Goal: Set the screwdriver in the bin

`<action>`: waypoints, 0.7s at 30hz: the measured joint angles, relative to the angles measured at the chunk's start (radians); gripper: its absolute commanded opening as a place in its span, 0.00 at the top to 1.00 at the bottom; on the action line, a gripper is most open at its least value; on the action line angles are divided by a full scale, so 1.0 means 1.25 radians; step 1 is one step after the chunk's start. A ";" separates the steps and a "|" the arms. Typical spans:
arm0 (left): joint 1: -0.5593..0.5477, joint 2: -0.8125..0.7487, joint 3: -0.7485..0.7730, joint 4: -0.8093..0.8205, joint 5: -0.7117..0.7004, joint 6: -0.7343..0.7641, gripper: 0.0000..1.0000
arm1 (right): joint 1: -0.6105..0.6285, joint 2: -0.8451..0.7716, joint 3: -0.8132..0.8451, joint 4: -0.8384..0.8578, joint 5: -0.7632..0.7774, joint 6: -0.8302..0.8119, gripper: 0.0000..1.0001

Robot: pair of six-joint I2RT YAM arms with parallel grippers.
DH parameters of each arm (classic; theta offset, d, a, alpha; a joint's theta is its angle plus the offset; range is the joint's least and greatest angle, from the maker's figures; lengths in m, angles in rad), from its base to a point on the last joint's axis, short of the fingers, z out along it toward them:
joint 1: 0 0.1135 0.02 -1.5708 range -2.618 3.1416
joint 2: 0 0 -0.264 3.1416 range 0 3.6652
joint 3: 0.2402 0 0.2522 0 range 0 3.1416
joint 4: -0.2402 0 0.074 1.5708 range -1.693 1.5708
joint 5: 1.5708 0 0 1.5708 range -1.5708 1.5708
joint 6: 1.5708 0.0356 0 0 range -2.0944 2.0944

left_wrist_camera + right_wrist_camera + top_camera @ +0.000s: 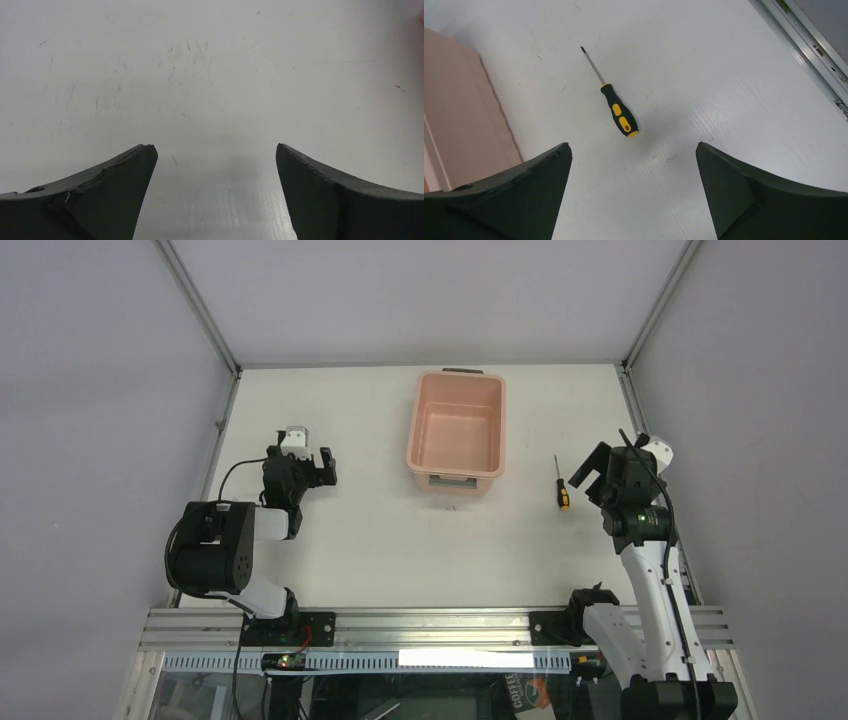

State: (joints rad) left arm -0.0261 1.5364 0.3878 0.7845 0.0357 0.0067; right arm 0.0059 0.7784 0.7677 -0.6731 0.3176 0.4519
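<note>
The screwdriver (561, 486), small with a thin dark shaft and a black and yellow handle, lies flat on the white table to the right of the bin (457, 433), a salmon-pink tub standing empty at the table's far middle. In the right wrist view the screwdriver (616, 106) lies just ahead of the fingertips, its handle end nearest, with the bin's wall (464, 125) at the left. My right gripper (590, 472) hovers just right of the screwdriver, open and holding nothing. My left gripper (305, 468) stands open over bare table at the left.
Aluminium frame rails run along the table's right edge (809, 45) and left edge (222, 420). Grey walls close in the back and sides. The left wrist view holds only scratched white tabletop (210, 90).
</note>
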 measured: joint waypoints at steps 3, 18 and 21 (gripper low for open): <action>0.000 0.000 0.000 0.000 0.000 0.000 0.01 | 0.000 0.004 0.017 -0.016 -0.009 -0.006 0.00; 0.000 0.000 0.000 0.000 0.000 0.000 0.01 | 0.000 0.440 0.309 -0.073 -0.094 -0.136 0.00; 0.000 0.000 0.000 0.000 0.000 0.000 0.01 | 0.000 0.541 0.330 -0.093 -0.095 -0.174 0.00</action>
State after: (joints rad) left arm -0.0265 1.5364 0.3878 0.7845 0.0357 0.0067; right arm 0.0059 1.4544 1.1805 -0.7898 0.1986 0.2344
